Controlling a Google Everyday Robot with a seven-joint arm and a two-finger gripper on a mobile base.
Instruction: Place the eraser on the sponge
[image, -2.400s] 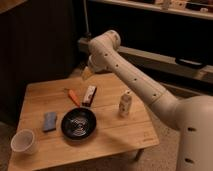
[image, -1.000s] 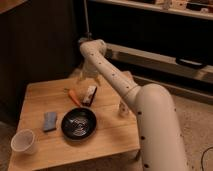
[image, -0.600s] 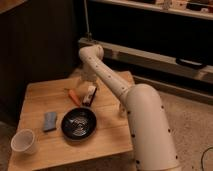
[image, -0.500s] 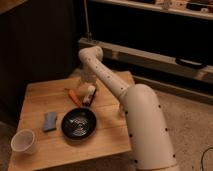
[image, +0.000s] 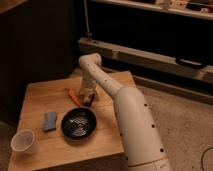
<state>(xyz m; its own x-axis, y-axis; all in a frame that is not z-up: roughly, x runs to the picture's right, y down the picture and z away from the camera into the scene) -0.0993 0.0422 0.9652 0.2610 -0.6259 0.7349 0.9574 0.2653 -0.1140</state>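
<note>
On the wooden desk (image: 42, 95), a black bowl (image: 78, 123) sits near the middle of the front edge, a white cup (image: 23, 142) stands at the front left corner, and an orange toy carrot lies just beside the pincer (image: 89, 97), low over the desk's middle.

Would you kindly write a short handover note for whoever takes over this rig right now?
Gripper: low over the eraser, mid-table, next to the orange toy carrot. Whether the eraser is gripped cannot be told.
Sponge: flat on the table, left of the black bowl, nothing on it, well apart from the eraser.
Done: the arm has reached the eraser.
Left: secure the eraser, lift it, carry it past the bowl and set it on the sponge.
</note>
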